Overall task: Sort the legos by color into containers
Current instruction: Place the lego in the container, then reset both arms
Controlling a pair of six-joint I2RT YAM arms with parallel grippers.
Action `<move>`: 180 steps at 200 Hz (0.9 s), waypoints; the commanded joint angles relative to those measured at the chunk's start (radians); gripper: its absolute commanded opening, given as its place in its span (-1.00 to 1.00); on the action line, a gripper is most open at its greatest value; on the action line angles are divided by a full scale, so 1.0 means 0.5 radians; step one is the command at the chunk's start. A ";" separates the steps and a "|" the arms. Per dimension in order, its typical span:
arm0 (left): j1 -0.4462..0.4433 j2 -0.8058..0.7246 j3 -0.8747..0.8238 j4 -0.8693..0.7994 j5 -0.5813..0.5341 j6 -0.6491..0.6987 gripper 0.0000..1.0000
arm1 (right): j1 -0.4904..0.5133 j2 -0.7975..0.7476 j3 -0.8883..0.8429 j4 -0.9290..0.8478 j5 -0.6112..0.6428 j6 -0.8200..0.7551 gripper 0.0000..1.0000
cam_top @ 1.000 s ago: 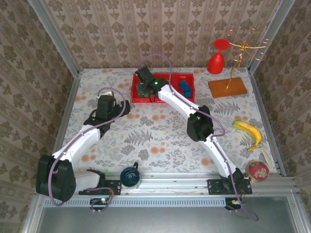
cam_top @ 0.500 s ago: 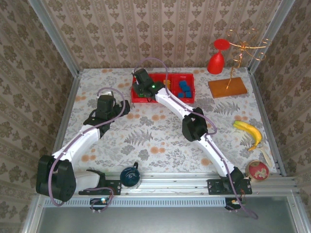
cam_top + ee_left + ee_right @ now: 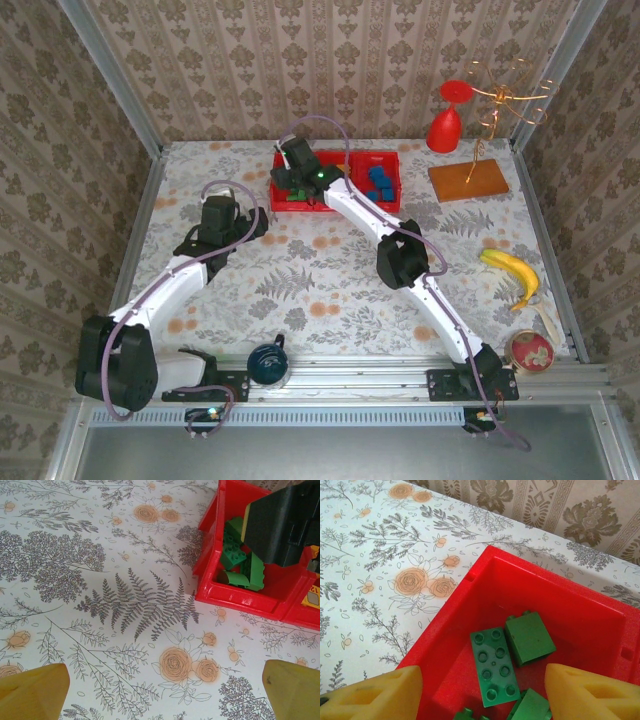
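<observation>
Right wrist shows you your right gripper (image 3: 482,696) spread wide and empty above the left-end compartment of the red tray (image 3: 445,640). There a green two-by-four lego (image 3: 494,666) lies studs up, long axis running near-to-far, just beside a square green lego (image 3: 530,638). Your left gripper (image 3: 162,692) gapes empty over the table (image 3: 100,555)

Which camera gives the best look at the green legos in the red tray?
Right wrist: it looks straight down on the green legos in the red tray, studs visible. Left wrist shows them side-on, partly behind the right arm. Top external: tiny green specks beside that arm.
</observation>
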 commanded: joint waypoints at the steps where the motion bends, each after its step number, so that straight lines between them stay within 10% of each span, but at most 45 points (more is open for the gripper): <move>1: 0.021 -0.018 0.039 -0.010 -0.003 -0.041 1.00 | 0.011 -0.116 0.065 -0.088 -0.033 -0.052 0.35; 76: 0.056 -0.172 -0.009 -0.071 -0.084 0.006 1.00 | 0.049 -0.543 -0.405 -0.121 0.125 -0.026 0.36; 180: 0.233 -0.501 -0.193 -0.117 -0.191 0.105 1.00 | 0.060 -1.679 -2.195 0.436 0.496 0.205 0.46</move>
